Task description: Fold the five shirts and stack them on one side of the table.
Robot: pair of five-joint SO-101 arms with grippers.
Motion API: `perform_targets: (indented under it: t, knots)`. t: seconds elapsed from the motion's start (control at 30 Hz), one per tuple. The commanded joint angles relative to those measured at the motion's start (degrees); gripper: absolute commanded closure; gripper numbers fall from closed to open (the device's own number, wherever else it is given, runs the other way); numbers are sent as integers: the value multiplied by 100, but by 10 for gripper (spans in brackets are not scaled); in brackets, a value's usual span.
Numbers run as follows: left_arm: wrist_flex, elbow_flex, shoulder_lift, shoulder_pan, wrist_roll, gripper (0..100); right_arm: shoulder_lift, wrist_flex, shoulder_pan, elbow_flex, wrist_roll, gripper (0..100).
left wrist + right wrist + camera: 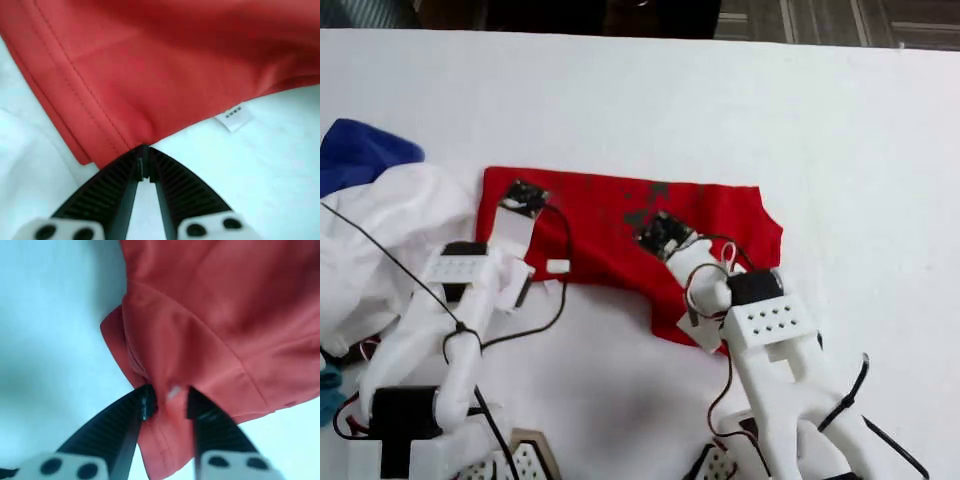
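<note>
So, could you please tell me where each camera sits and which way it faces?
High view: fixed above the table, looking down from behind the arms' bases; the left arm and right arm lie over a red shirt.
Left wrist view: on the left arm's wrist, looking along the left tool, shut on the shirt's hem.
Right wrist view: on the right arm's wrist, looking along the right tool, open around bunched shirt fabric.
Shared: all three show the red shirt.

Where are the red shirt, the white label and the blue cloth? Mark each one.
red shirt [605,235], high view, flat middle of the cloth.
white label [235,117], left wrist view, middle of the tag.
blue cloth [360,150], high view, its bare upper fold.
</note>
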Motion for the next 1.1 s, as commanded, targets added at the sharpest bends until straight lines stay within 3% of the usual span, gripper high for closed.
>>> perform_targets:
  t: [0.0,0.17,0.3,0.37,0.53,0.63,0.8,1.07]
  knots:
    - [-53,-110,0,-44,9,969,-251,75,189,-316,18,760]
    - [-53,-110,0,-44,9,969,-1015,382,980,-1187,-18,817]
    - [-70,-127,0,-35,35,969,-1042,-154,1481,-1204,18,898]
    - [-79,-154,-44,-26,44,969,-743,-549,1648,-1204,18,980]
    - [220,-1086,9,149,44,972,796,-1912,1780,-1327,-26,980]
    - [413,-1868,211,299,44,973,2053,-2229,1780,-1811,-176,979]
    - [1301,-3618,1776,369,53,973,3776,-1912,1903,-3314,-1213,979]
    - [3200,-6176,4695,589,-9,973,5587,-1226,2088,-4985,-1327,979]
